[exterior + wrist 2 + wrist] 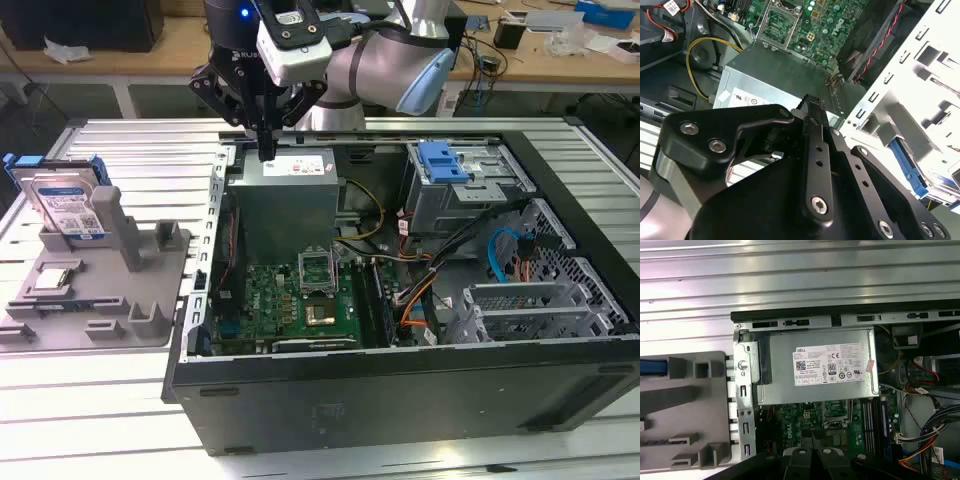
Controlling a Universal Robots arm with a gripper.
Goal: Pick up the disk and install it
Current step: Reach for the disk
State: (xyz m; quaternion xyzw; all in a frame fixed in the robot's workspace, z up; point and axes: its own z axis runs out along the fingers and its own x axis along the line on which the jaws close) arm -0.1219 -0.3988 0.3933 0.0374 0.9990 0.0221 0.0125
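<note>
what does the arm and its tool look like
silver-grey tubular arm with a light blue joint cap; white-and-grey camera box at the wrist, a blue light beside it; the tool is black, angular linkages with silver screw heads

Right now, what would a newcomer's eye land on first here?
The open computer case with its green motherboard dominates the exterior view's middle. The gripper hangs over the silver power supply, jaws shut and empty. The disk stands upright in a grey fixture at the exterior view's left, outside the case.
</note>
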